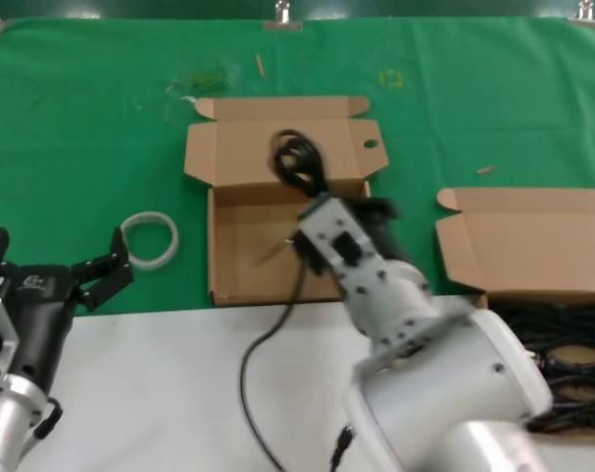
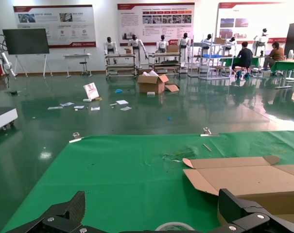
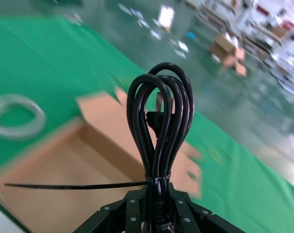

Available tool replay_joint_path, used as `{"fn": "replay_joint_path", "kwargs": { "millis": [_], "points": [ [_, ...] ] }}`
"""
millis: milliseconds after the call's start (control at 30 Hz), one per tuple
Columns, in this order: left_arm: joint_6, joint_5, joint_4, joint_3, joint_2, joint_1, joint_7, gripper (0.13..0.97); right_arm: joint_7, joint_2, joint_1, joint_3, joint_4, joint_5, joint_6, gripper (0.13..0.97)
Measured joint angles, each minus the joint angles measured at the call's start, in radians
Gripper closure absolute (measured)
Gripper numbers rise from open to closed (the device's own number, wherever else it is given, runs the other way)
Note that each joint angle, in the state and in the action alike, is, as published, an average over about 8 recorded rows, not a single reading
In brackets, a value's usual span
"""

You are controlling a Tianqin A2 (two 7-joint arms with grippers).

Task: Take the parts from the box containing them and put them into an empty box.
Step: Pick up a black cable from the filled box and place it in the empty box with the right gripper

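Observation:
My right gripper [image 1: 312,192] is shut on a black power cord [image 1: 297,157], a bundle of loops tied with a zip tie, and holds it above the empty brown box [image 1: 248,256]. That box's lid flap has a small round hole [image 1: 371,145]. In the right wrist view the gripper [image 3: 156,196] clamps the bundle [image 3: 161,126] at its tied neck over the box floor [image 3: 64,179]. The cord's tail [image 1: 253,364] trails down toward me. The box containing more cords [image 1: 563,344] stands at the right with its lid [image 1: 533,246] open. My left gripper [image 1: 61,258] is open and empty at the lower left.
A white translucent tape ring [image 1: 149,241] lies on the green cloth between my left gripper and the empty box; it also shows in the left wrist view [image 2: 175,226]. A white table surface [image 1: 159,393] runs along the front. Small scraps lie at the back of the cloth.

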Motion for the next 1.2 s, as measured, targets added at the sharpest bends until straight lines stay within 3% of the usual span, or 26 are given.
{"fn": "replay_joint_path", "kwargs": {
  "millis": [200,433,733,1200],
  "points": [
    [0.0,0.0,0.0,0.0,0.0,0.0,0.0,0.132,0.09,0.006,0.076,-0.116,-0.123,0.0,-0.058,0.896],
    [0.0,0.0,0.0,0.0,0.0,0.0,0.0,0.132,0.092,0.026,0.096,-0.117,-0.213,0.0,-0.092,0.896],
    [0.0,0.0,0.0,0.0,0.0,0.0,0.0,0.132,0.142,0.07,0.099,-0.131,-0.252,0.0,-0.115,0.896],
    [0.0,0.0,0.0,0.0,0.0,0.0,0.0,0.132,0.268,0.121,0.136,-0.23,-0.27,0.0,-0.133,0.896]
  ]
}}
